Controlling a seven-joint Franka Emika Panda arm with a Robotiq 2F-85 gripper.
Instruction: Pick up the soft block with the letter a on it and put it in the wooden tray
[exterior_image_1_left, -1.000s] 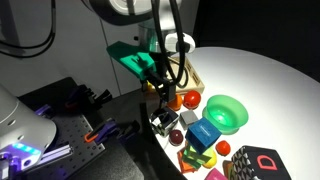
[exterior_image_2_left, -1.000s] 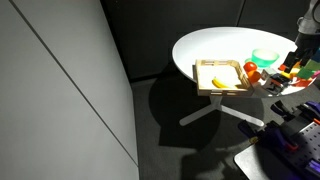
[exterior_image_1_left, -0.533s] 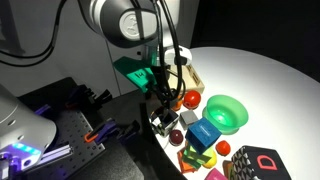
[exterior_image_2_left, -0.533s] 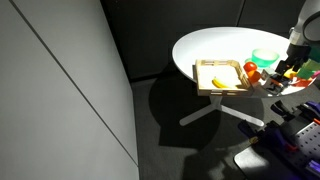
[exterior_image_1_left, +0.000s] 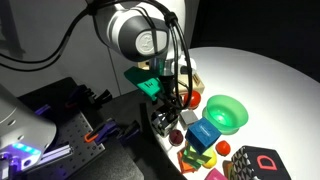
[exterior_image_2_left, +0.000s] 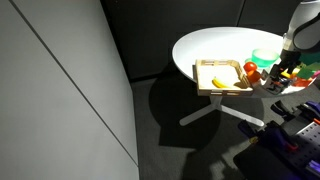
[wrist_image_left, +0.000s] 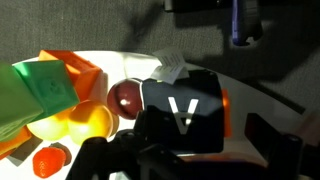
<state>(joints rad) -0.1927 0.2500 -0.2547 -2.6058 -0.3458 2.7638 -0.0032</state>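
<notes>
The claw (wrist_image_left: 190, 150) hovers spread over the small black-and-white soft block (wrist_image_left: 185, 112) near the round white counter's (exterior_image_1_left: 262, 68) edge, where a skewed pinch could push it off or catch the neighbouring dark-red ball (wrist_image_left: 125, 96).

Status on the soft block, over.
Gripper open over the soft block. Block not yet gripped. Red ball close beside it. Wooden tray holds a banana.

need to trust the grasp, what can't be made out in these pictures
Wooden tray: outside the wrist view.
Soft block: tiny and screened by the gripper in an exterior view.
Fingertips: dark, near the wrist view's bottom edge; contact with the block unclear.
</notes>
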